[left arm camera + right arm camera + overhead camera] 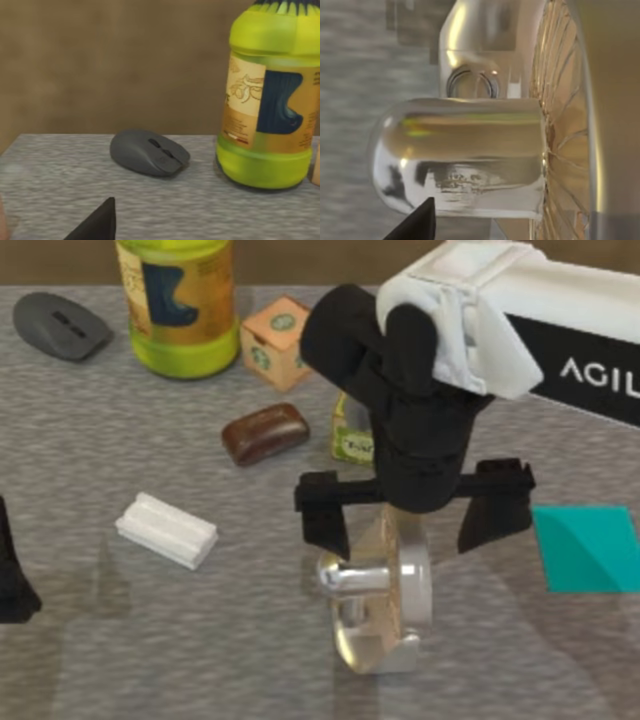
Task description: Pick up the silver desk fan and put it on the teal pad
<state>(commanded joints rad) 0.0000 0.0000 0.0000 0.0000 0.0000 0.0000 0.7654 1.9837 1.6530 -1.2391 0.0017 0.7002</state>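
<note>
My right gripper (412,518) hangs with fingers spread wide, straddling the shiny chrome desk fan (385,590), which stands on the mottled grey bench (150,640). The flat teal square pad (588,546) lies just right. My left gripper (12,585) sits at the left edge; I cannot tell its grip.

On our right arm (590,360) we read the white letters "AGIL", cut off at the edge of the top view. The yellow-green bottle (267,95) carries a label with pictures and small print that we cannot read. The small tan box (275,340) bears round green marks, likewise unreadable.
</note>
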